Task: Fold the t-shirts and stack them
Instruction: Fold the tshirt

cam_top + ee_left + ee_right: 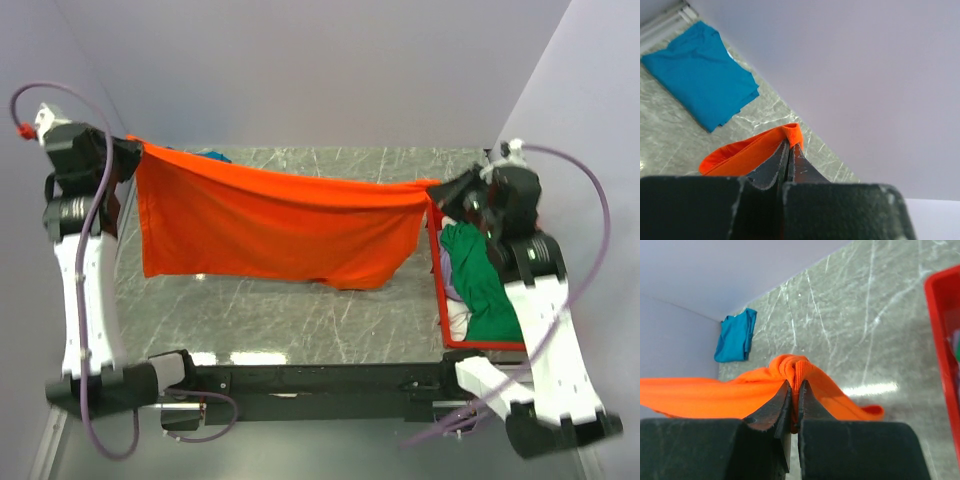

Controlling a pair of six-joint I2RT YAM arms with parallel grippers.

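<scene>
Aloft, orange t-shirt [270, 225] spread wide, left fingers [771, 170] clamping one edge, right fingers [772, 407] clamping the other

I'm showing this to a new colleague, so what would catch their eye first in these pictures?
The bright orange t-shirt, stretched like a banner over the table between the left gripper and right gripper, both shut on its edge. Next, the red tray at the right holding a green t-shirt, and a folded teal t-shirt at the far edge.
</scene>
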